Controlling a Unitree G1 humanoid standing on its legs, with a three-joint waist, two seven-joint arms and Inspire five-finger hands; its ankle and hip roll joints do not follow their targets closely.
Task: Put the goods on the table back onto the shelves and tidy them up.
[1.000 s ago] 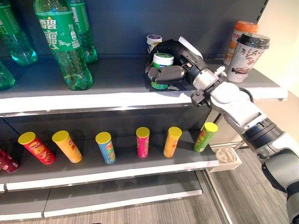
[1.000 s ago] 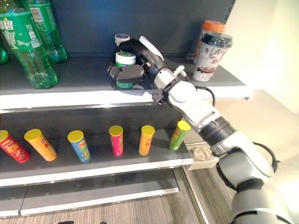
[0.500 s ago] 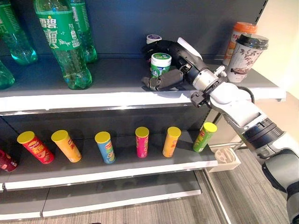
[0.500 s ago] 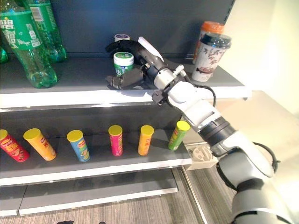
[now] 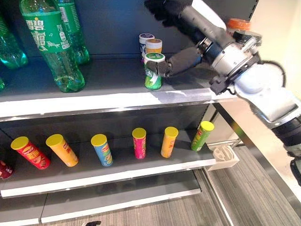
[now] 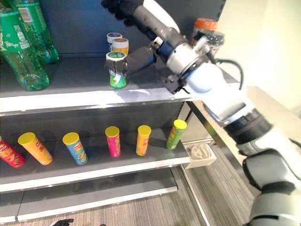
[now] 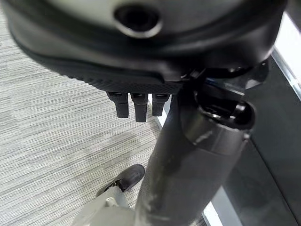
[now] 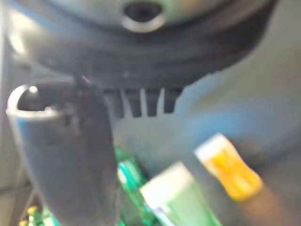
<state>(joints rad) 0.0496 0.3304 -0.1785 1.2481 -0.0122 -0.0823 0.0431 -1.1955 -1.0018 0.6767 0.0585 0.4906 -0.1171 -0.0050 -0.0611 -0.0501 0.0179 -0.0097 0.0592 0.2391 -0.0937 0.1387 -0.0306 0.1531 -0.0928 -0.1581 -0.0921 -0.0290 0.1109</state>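
A small green can with a white lid (image 5: 153, 70) stands upright near the front of the top shelf (image 5: 94, 101). My right hand (image 5: 188, 26) hangs above and behind it, open, fingers (image 5: 164, 7) straight and raised high. Its thumb (image 5: 181, 61) reaches down to the can's side. The right wrist view shows the thumb (image 8: 70, 155) beside the green can (image 8: 178, 197) and an orange-lidded can (image 8: 230, 169). My left hand (image 7: 136, 106) hangs relaxed over the floor, holding nothing.
Behind the green can stand an orange-lidded can (image 5: 154, 45) and a white one (image 5: 146, 40). Green bottles (image 5: 49, 42) fill the shelf's left. A cup (image 5: 240, 28) stands behind my forearm. Several tube cans (image 5: 138, 142) line the lower shelf (image 5: 117, 174); a white holder (image 5: 223, 157) sits at its right end.
My right hand has let go of the green can, opened and risen above it. The can stays standing on the shelf. The camera has shifted somewhat.
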